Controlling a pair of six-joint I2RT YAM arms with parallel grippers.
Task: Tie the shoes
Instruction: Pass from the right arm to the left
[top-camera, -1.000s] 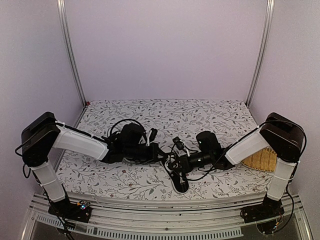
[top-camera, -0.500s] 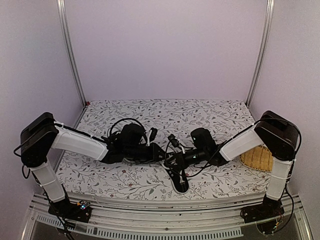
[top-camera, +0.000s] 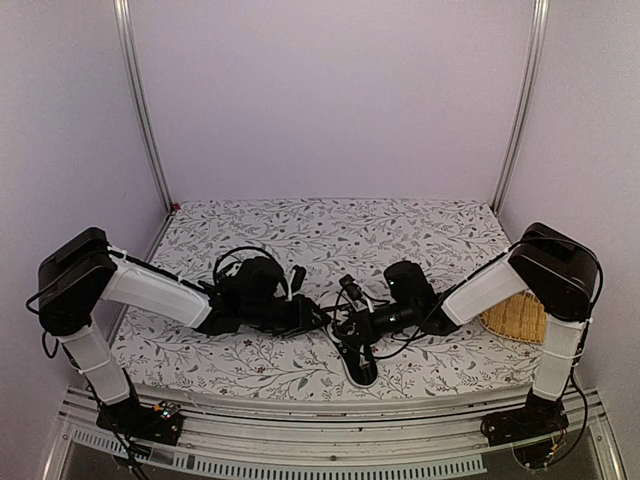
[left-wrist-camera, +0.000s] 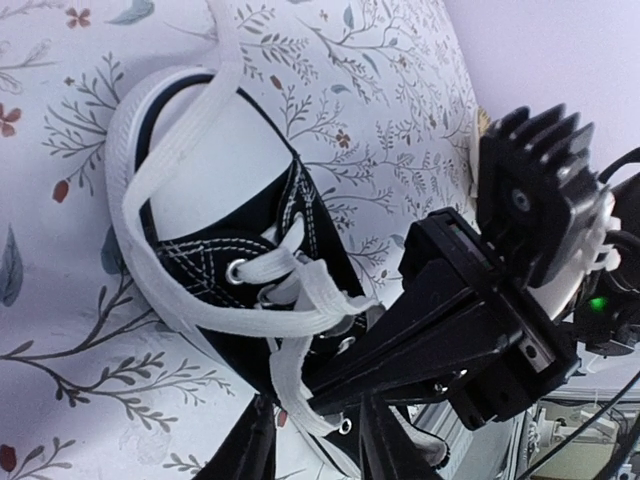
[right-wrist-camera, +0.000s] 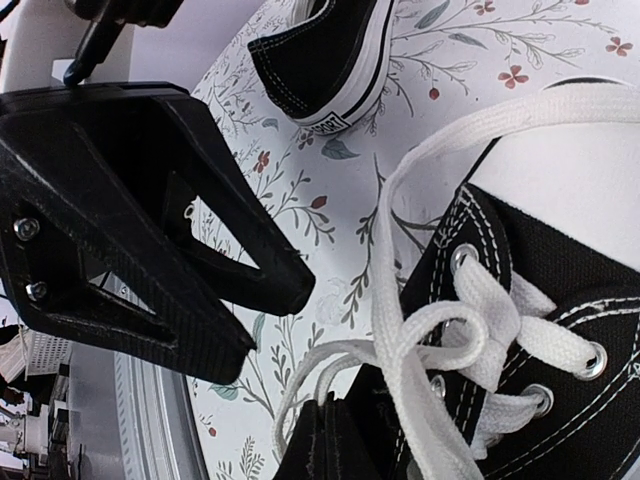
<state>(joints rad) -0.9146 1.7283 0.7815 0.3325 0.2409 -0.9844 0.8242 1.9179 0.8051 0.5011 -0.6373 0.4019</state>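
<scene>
1 small black low-top canvas sneaker (left-wrist-camera: 230, 210) with a white rubber sole is set on the floral-patterned desk (top-camera: 420, 225), at the near middle where the 2 arms meet. A 2nd matching sneaker (right-wrist-camera: 325, 50) lies near it, apart.

Flat white laces (right-wrist-camera: 430, 330) are crossed loosely over the 1st sneaker's eyelets, and no finished bow is seen.

The right claw (right-wrist-camera: 335, 445) is fully closed, and a lace strand appears to be pinched at its tip. The left claw (left-wrist-camera: 318, 452) is parted partway. A lace strand hangs between its fingers, but nothing is clamped.

Handling, as judged:
- **Sneaker:** it is light and likely to be slid or tipped on the desk if a lace is yanked.
- **Canvas and sole:** the canvas is soft and the sole stiff.
- **Laces:** they are limp, easily twisted and easily lost from a weak pinch.

Hold is best taken on the lace itself, near a free end or at a loop's base, with the flat face across the pads and never on the canvas. Pulls should be kept low and opposed between the 2 claws so the sneaker is not dragged.
</scene>
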